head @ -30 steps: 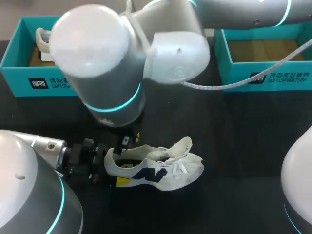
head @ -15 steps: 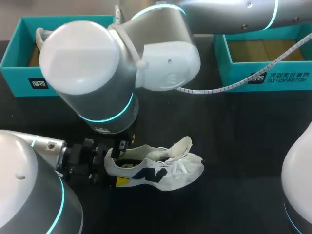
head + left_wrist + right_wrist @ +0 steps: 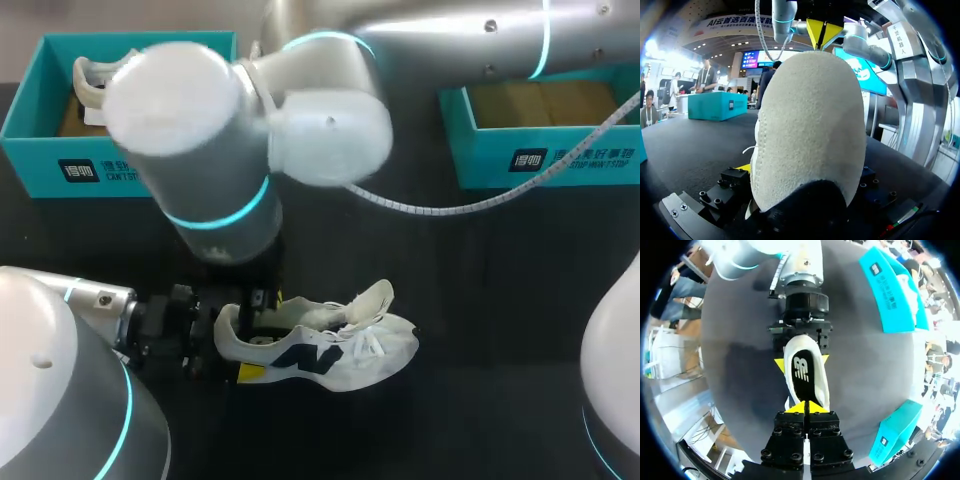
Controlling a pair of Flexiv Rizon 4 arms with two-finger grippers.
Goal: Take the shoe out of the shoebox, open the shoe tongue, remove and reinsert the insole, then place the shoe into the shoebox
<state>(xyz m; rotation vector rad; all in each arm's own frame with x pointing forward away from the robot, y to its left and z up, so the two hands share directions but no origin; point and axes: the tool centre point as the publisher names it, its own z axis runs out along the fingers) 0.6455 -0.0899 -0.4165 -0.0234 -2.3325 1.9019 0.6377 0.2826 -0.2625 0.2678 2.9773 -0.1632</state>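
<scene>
A white shoe (image 3: 330,350) with dark side markings stands upright on the black table (image 3: 500,300), toe to the right and tongue folded up. My left gripper (image 3: 264,335) holds its heel, one yellow tip on each side, as the right wrist view shows (image 3: 801,361). The heel (image 3: 810,130) fills the left wrist view. Inside the shoe lies a black insole (image 3: 801,371) with a white logo. My right gripper (image 3: 806,408) hangs shut just above the shoe's opening with nothing between its tips. It also shows over the heel (image 3: 822,32). In the head view it shows below my right arm's wrist.
A teal shoebox (image 3: 40,150) at the back left holds another white shoe (image 3: 88,80). A second teal shoebox (image 3: 540,155) stands at the back right, showing its cardboard floor. My right arm's grey cable (image 3: 420,205) hangs over the table's middle.
My right gripper has come down a little above the shoe's heel. The shoe and my left gripper have stayed put.
</scene>
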